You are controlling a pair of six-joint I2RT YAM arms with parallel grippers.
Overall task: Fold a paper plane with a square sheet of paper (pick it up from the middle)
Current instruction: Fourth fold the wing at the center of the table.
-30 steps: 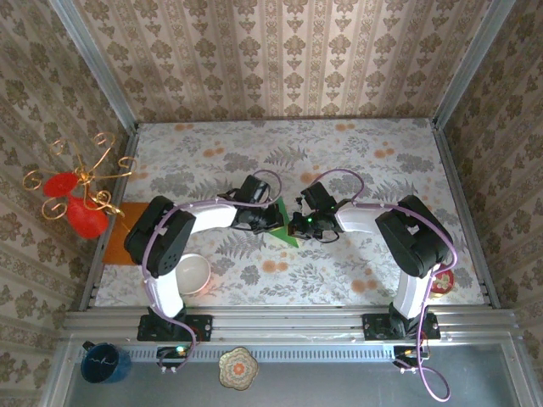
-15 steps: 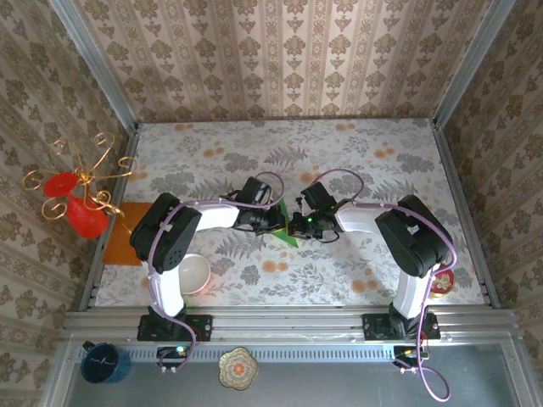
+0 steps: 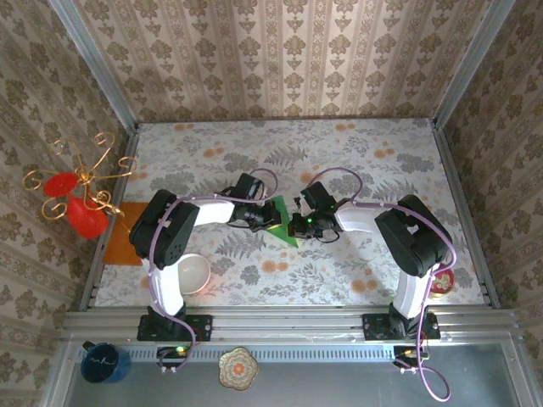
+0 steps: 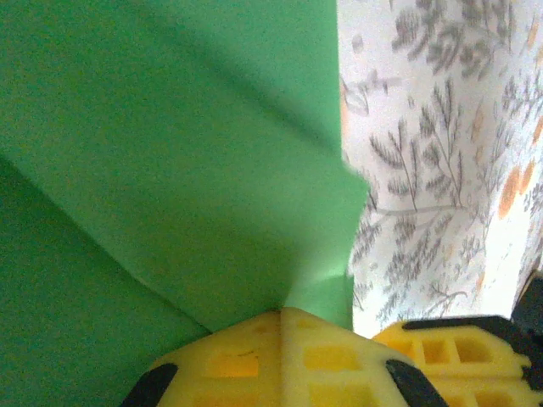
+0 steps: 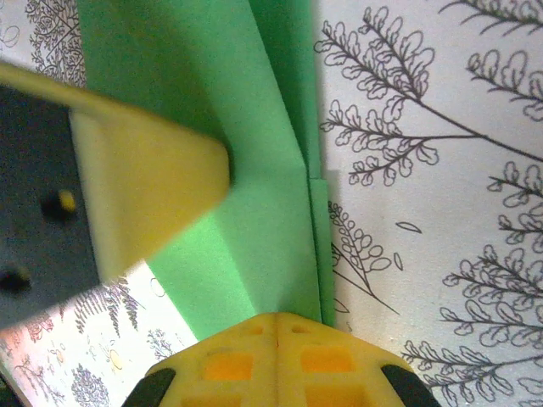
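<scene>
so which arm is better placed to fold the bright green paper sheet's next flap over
Probably left: the left gripper is shut on a creased, lifted-looking flap of the bright green paper sheet, while the right gripper is shut on its layered edge, better as an anchor.

PLACE: robot test cell dressed as a home | WALLS: wallpaper panels point(image 3: 288, 59) in a bare aluminium frame point(image 3: 94, 64) | BASE: two arms point(image 3: 212, 212) bolted to a metal rail point(image 3: 288, 322) | DECOR: floral tablecloth point(image 3: 356, 161), wire ornament point(image 3: 76, 191), bowl point(image 3: 192, 273), mug point(image 3: 102, 363)
</scene>
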